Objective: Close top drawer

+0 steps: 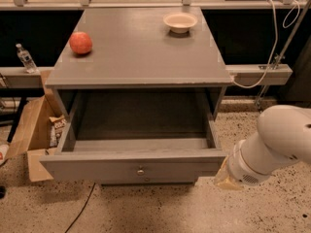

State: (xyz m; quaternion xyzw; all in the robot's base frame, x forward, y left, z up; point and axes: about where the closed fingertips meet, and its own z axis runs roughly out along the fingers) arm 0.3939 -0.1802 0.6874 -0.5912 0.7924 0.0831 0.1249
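The top drawer (pixel 133 165) of the grey cabinet (pixel 141 52) is pulled far out. Its deep grey box is empty, and its plain front carries one small round metal knob (pixel 140 170). The two drawers below it are hidden under the open front. My white arm (pixel 272 149) comes in from the right. My gripper (pixel 224 177) shows only as a yellowish tip at the drawer front's right end, just beside or touching its corner.
A red apple (pixel 80 42) and a small white bowl (pixel 180 22) sit on the cabinet top. An open cardboard box (pixel 29 135) stands on the floor at the left. A clear bottle (pixel 25 57) stands on a ledge at the left. A white cable (pixel 272 42) hangs at the right.
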